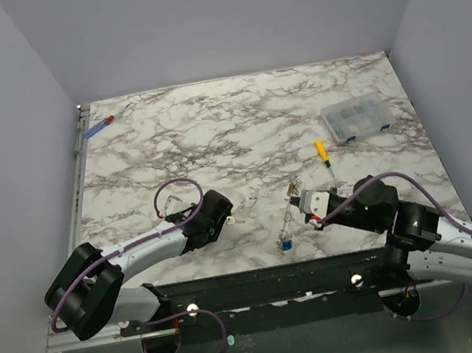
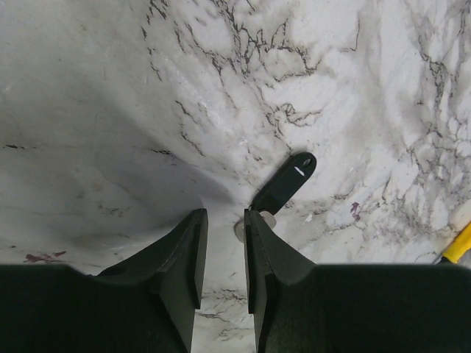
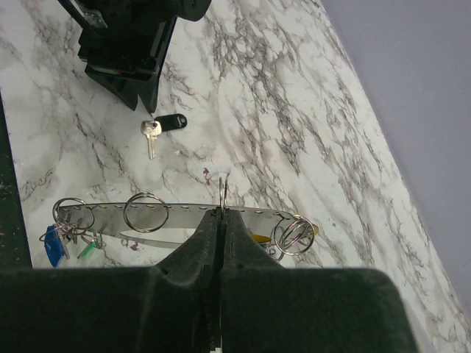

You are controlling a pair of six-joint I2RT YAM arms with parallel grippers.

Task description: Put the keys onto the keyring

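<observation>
A loose key with a black tag beside it lies on the marble. Its silver head shows at the tip of my left gripper's right finger. My left gripper (image 2: 224, 215) stands narrowly open with only table between its fingers. In the right wrist view the same key (image 3: 163, 126) lies just in front of the left gripper (image 3: 131, 70). My right gripper (image 3: 222, 215) is shut on the keyring (image 3: 176, 217), a silver band carrying small split rings. Blue (image 3: 53, 244) and green (image 3: 87, 249) capped keys hang at one end and a yellow one (image 3: 259, 237) near the other. From above, the keyring (image 1: 289, 217) hangs off the right gripper (image 1: 306, 206).
A clear compartment box (image 1: 355, 118) sits at the back right, with a yellow-handled screwdriver (image 1: 323, 153) in front of it. A red-and-blue screwdriver (image 1: 100, 125) lies at the far left corner. The black base rail (image 1: 263, 282) runs along the near edge.
</observation>
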